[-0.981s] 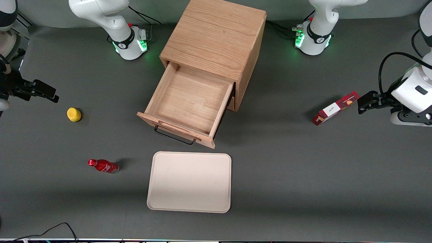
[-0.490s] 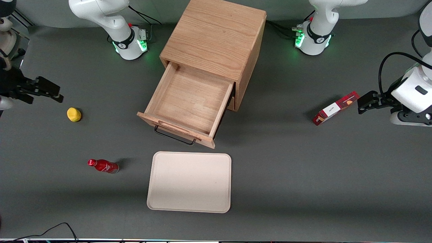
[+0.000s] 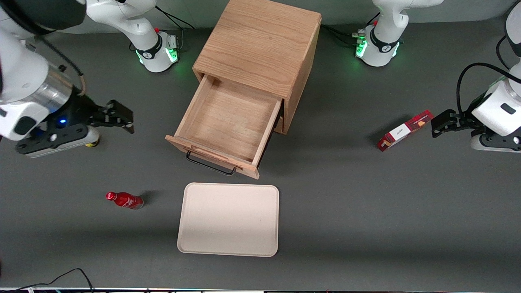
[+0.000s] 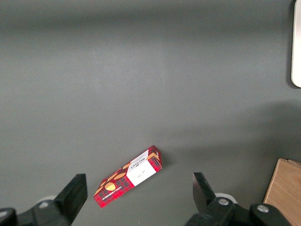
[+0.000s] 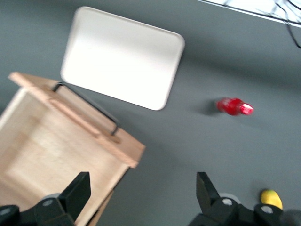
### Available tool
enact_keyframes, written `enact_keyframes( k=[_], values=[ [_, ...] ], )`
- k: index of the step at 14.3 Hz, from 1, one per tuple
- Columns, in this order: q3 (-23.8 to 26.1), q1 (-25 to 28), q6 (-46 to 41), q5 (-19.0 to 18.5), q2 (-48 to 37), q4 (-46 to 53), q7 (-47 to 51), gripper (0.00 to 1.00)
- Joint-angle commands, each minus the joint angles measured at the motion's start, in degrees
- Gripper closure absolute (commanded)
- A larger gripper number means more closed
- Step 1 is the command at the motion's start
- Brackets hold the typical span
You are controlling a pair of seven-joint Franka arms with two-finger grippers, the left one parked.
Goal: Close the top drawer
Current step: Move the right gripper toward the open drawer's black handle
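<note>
Yellow shows only as a sliver in your front view: the small yellow object [image 3: 93,142] is almost wholly covered by the working arm's wrist, and you cannot make out its shape there. The wrist view gives you a little more of it [image 5: 271,197], though the gripper body cuts it off. The gripper [image 3: 122,122] hangs above the tabletop [image 3: 366,211] toward the working arm's end, well apart from the cabinet [image 3: 260,44], and its jaws stand wide with nothing between them; in the wrist view [image 5: 143,193] you see both fingers spread with bare grey surface in the gap.

The top drawer [image 3: 232,122] is pulled far out of the cabinet, toward the front camera. You see light oak, a shallow box with an empty floor, a raised rounded wooden lip along the top of its front panel, and a black wire bar handle [image 3: 211,166] hanging below that panel. The panel's face itself is turned away from you and cannot be read. In the wrist view the drawer [image 5: 56,155] is cut off at the frame edge and somewhat smeared.

Just nearer the front camera than the drawer lies a pale tray [image 3: 228,219]. A red bottle [image 3: 124,200] stands upright, toward the working arm's end. A red box [image 3: 405,130] lies toward the parked arm's end.
</note>
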Motion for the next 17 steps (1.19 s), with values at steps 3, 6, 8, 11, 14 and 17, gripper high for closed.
enact_keyframes(
  k=[3,6,8,11,14,17],
  values=[
    [6.07,-0.29,2.76,1.21,2.38,1.96,-0.88,0.00],
    [6.69,-0.55,2.43,3.14,5.19,2.14,-16.74,0.00],
    [6.60,-0.73,2.42,3.14,6.77,2.40,-23.45,0.00],
    [5.90,-1.17,2.60,3.14,10.54,4.84,-37.40,0.00],
    [5.55,-1.78,0.40,3.58,17.48,12.40,-41.48,0.00],
    [5.46,-2.40,0.49,5.77,20.40,13.65,-45.36,0.00]
  ],
)
